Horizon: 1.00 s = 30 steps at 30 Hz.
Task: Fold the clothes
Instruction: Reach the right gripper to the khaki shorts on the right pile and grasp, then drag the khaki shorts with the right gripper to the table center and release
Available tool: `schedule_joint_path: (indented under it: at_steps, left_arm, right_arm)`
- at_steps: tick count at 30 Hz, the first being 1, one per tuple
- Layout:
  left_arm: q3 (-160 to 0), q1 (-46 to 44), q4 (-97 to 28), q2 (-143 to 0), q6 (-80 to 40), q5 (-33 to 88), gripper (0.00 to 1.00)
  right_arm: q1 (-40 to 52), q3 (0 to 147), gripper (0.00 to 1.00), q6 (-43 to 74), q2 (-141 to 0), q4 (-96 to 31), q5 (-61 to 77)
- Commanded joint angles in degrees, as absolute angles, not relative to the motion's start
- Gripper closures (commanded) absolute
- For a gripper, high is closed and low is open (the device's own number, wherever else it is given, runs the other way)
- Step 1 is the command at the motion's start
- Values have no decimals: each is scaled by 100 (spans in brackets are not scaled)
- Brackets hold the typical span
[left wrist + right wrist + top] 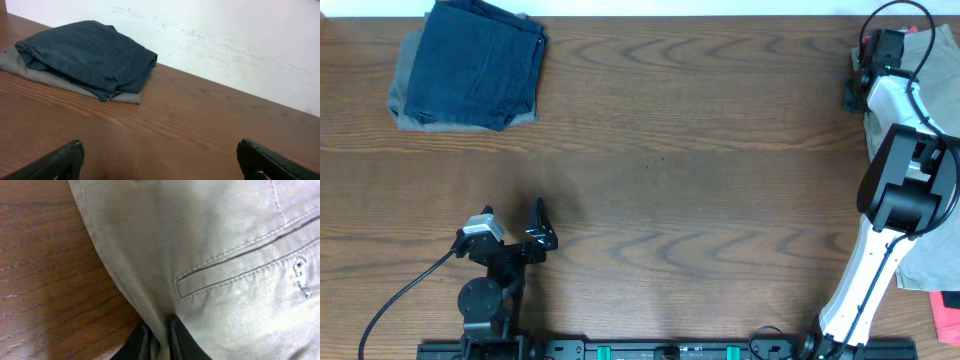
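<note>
Folded navy denim (475,62) lies on a folded grey piece (408,100) at the table's far left; the stack also shows in the left wrist view (85,52). My left gripper (525,232) is open and empty near the front left, its fingers (160,162) spread wide over bare wood. Khaki-beige shorts (920,130) lie at the right edge under the right arm. My right gripper (855,88) at the far right is shut on a pinched fold of the shorts' edge (159,340); a welt pocket and buttonhole (235,265) show close up.
A red piece (947,318) lies at the front right corner. The white right arm (890,200) runs along the right side. A black cable (400,290) trails from the left arm's wrist. A white wall (225,40) stands behind the table's far edge.
</note>
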<state>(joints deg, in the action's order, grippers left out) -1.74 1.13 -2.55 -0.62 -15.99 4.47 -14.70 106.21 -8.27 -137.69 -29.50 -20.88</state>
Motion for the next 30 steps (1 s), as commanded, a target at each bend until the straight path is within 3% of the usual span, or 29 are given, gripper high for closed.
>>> schedule_joint_path:
  at_steps: [1, 4, 20, 30]
  left_arm:
    - [-23, 143, -355, -30, -1483, 464, 2]
    - [-23, 143, -353, -30, -1483, 464, 2]
    - [-23, 143, -355, -30, -1483, 464, 2]
    - [-23, 143, -355, -30, -1483, 464, 2]
  right_arm:
    - [-1553, 10696, 91, -517, -13275, -3004, -2246]
    - [-1553, 10696, 99, -515, -13089, -3072, -2248]
    - [-1474, 10696, 99, -80, -12095, -3734, -2241]
    - [-508, 10694, 99, -84, -11570, -4309, -1507]
